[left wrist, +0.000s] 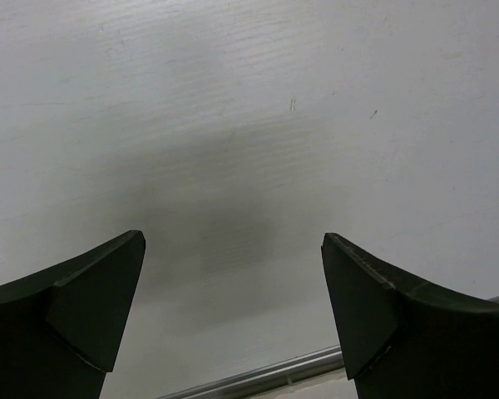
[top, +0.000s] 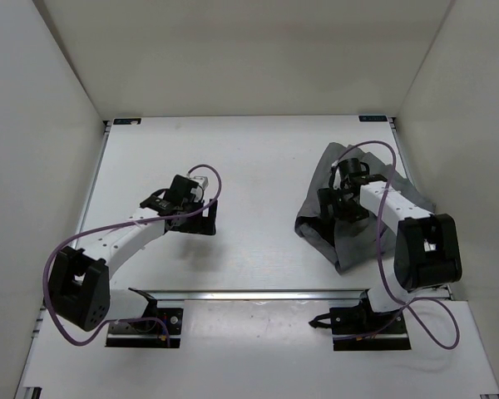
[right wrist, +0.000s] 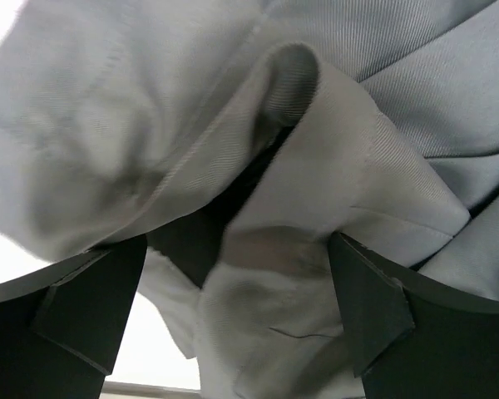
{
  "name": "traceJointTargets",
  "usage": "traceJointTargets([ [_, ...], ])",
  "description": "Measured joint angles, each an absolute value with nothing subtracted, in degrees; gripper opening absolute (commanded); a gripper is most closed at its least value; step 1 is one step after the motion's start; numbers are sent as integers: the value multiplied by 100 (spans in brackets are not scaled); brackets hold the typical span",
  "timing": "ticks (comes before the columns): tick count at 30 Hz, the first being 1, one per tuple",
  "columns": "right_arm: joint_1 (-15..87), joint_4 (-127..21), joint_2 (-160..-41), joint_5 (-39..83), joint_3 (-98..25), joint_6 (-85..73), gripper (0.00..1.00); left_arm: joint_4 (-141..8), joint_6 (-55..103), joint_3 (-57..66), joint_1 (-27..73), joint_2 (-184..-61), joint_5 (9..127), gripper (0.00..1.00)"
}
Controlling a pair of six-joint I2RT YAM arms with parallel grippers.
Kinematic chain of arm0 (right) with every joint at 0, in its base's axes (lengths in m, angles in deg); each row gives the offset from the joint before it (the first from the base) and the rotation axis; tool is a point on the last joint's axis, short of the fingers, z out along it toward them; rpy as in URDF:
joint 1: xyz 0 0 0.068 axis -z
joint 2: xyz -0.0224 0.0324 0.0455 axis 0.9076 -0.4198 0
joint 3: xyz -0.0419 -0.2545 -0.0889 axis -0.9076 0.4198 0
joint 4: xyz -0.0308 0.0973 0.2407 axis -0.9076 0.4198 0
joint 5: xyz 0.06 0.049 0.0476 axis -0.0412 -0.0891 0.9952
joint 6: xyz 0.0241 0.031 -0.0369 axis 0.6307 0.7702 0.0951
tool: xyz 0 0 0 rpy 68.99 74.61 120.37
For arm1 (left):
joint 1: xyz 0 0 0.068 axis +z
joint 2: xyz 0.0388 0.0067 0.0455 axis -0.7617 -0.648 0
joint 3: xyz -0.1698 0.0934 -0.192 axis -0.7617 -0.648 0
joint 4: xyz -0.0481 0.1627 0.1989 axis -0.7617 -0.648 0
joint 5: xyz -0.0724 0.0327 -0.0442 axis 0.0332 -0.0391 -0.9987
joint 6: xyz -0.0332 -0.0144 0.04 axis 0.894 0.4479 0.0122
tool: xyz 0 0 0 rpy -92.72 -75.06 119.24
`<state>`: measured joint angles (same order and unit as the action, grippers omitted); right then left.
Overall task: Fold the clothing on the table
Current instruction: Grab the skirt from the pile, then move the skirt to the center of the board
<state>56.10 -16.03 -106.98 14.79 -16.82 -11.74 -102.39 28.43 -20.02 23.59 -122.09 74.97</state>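
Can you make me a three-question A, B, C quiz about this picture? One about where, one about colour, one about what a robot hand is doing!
1. Where on the table is the skirt?
A. Far left corner.
B. Right side, under the right gripper.
C. Hanging off the front edge.
2. What colour is the skirt?
A. Grey.
B. Red.
C. Yellow.
3. What is the left gripper doing?
A. Squeezing the skirt.
B. Open over bare table.
C. Shut on nothing.
Answers: 1 B, the top view shows it bunched beneath that gripper; 2 A, the cloth is grey; 3 B, it stands wide open with only white table below.
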Motion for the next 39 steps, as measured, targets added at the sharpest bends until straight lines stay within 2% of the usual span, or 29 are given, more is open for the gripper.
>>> traceJointTargets([
  [2,5606,-1606,-10838,1396,-1676,-1179,76,-10241,2843,-2026,2381,-12209,7449,98],
  [4,5584,-1606,-10882,1236,-1676,-1194,60,-10226,2839,-2026,2420,-12205,7385,99],
  [5,5582,-1608,-10884,1144,-1676,-1185,56,-10219,2839,-2026,2440,-12202,7363,98],
  [7,5586,-1623,-10882,937,-1680,-1196,39,-10215,2837,-2026,2473,-12198,7317,99],
  [10,5634,-1623,-10882,727,-1704,-1203,23,-10189,2839,-2031,2497,-12196,7261,98],
  [12,5695,-1625,-10882,617,-1755,-1205,2,-10110,2839,-2072,2499,-12180,7215,99],
  [17,5719,-1634,-11006,523,-2028,-1194,0,-10042,2843,-2208,2532,-12126,7086,99],
  [21,5166,-1446,-11354,626,-2683,-1220,0,-9981,2843,-2205,2602,-12071,7046,99],
  [26,3772,-1210,-12007,1131,-4548,-1382,0,-9959,2902,-2107,2772,-12034,7110,98],
  [30,2845,-924,-12764,1649,-6876,-1576,0,-9964,2975,-1886,2958,-12027,7293,98],
  [33,2384,-930,-12720,1791,-7857,-1670,0,-10086,2966,-1585,3187,-11971,7453,99],
  [36,2397,-1448,-11739,1953,-7387,-1605,0,-10300,2859,-1099,3461,-11715,7691,99],
  [39,3254,-2261,-10165,2169,-6008,-1277,0,-10366,2712,-505,3631,-11234,8093,98],
])
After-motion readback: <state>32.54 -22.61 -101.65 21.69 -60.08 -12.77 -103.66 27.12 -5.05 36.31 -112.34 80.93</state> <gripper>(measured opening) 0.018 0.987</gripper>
